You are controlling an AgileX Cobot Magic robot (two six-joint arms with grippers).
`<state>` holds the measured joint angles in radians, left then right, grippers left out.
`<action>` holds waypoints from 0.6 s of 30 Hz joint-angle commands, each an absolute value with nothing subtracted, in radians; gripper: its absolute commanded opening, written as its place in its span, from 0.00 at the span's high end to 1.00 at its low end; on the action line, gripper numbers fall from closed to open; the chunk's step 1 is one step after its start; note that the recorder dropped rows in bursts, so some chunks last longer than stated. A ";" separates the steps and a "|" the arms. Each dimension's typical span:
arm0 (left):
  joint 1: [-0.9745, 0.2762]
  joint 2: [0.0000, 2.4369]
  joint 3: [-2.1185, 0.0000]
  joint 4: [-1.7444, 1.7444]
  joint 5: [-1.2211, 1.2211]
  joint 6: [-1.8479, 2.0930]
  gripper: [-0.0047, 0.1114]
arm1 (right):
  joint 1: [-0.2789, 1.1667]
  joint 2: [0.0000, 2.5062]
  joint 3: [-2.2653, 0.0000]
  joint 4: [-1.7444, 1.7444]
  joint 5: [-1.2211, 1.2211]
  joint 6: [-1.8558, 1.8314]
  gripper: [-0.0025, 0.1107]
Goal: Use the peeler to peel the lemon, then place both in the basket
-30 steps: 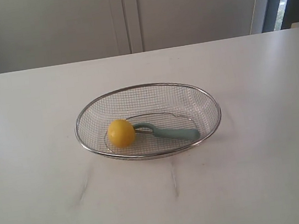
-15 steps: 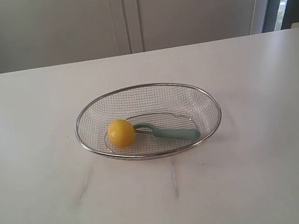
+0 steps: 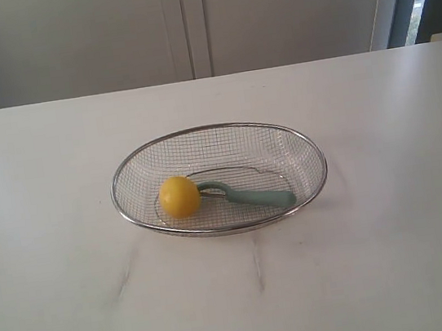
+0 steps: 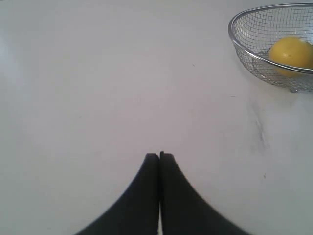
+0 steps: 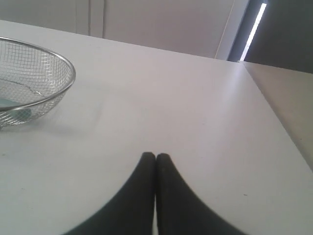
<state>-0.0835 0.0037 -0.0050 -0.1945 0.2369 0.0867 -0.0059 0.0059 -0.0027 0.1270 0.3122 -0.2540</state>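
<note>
A silver wire-mesh basket (image 3: 310,153) stands in the middle of the white table. Inside it lies the yellow lemon (image 3: 179,196) at its left end, and the teal-handled peeler (image 3: 258,197) rests beside the lemon, its loop head touching the fruit. In the left wrist view the basket's rim (image 4: 234,44) and the lemon (image 4: 291,55) show far off, well apart from my left gripper (image 4: 159,155), which is shut and empty over bare table. My right gripper (image 5: 156,156) is likewise shut and empty, with the basket's rim (image 5: 68,83) off to one side. Neither arm shows in the exterior view.
The white table (image 3: 382,258) spreads wide round the basket. Its far edge meets pale cabinet doors (image 3: 184,22). A table corner (image 5: 244,66) and a dark doorway with a bright strip (image 5: 254,29) show in the right wrist view.
</note>
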 commanded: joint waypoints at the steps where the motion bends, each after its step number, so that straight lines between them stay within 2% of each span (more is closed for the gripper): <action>1: -0.082 0.000 0.000 -0.203 0.235 0.086 0.96 | -0.008 0.000 0.000 0.145 0.310 -0.219 0.98; 18: -0.082 0.000 0.000 -0.203 0.235 0.086 0.96 | 0.047 0.000 0.000 0.145 0.310 -0.204 0.98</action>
